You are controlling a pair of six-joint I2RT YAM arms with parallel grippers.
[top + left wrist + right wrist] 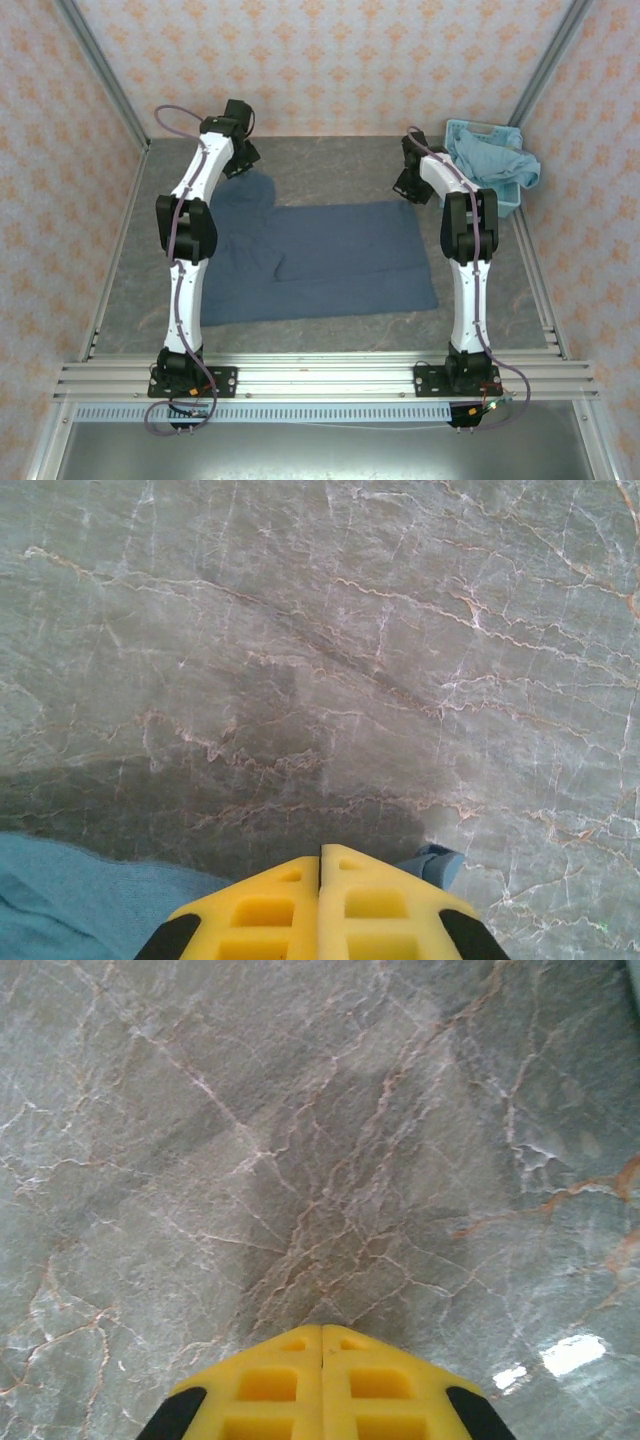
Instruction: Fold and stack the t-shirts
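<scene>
The dark slate-blue t-shirt (320, 260) lies spread across the middle of the table. My left gripper (243, 160) is raised above the table, holding its far left sleeve. In the left wrist view the yellow fingers (321, 852) are pressed together, with blue cloth (60, 900) showing at their left and a pinched fold (435, 865) poking out at their right. My right gripper (408, 185) is low by the shirt's far right corner. Its yellow fingers (322, 1330) are shut over bare marble, and no cloth shows around them. The aqua-blue t-shirt (495, 160) is heaped in the basket.
The light-blue lattice basket (470, 128) stands at the far right corner, close behind the right arm. Patterned walls and metal rails (120, 250) border the grey marble table (330, 170). An aluminium frame (320, 375) runs along the near edge.
</scene>
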